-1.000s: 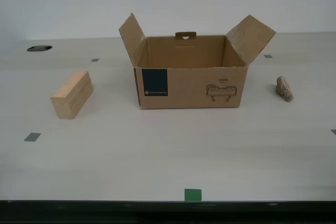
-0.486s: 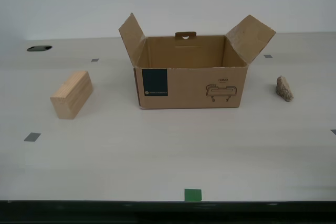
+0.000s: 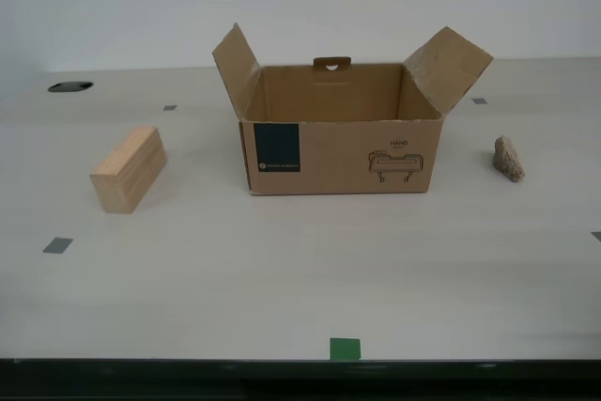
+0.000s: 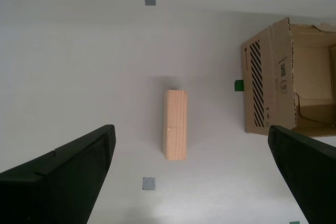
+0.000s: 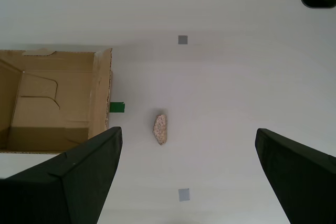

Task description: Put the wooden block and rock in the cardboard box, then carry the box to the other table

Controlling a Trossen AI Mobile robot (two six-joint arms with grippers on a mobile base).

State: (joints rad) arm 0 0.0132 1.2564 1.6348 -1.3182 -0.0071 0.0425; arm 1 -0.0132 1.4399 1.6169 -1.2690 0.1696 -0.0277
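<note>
The cardboard box [image 3: 338, 155] stands open on the white desk, flaps up, and nothing shows inside it. The wooden block [image 3: 129, 169] lies toward the exterior view's left of the box, and the rock [image 3: 508, 159] toward its right. Neither arm appears in the exterior view. My second gripper [image 4: 190, 128] hangs open high above the block [image 4: 175, 124], with the box's side [image 4: 265, 82] beside it. My first gripper [image 5: 188, 129] is open high above the rock [image 5: 160, 128], next to the box's flap wall [image 5: 100, 90]. The other table is out of view.
Small grey tape squares [image 3: 57, 245] dot the desk, and a green square [image 3: 345, 348] sits near its front edge. A dark round cable hole [image 3: 70, 86] is at the back, toward the exterior view's left. A white wall stands behind the desk.
</note>
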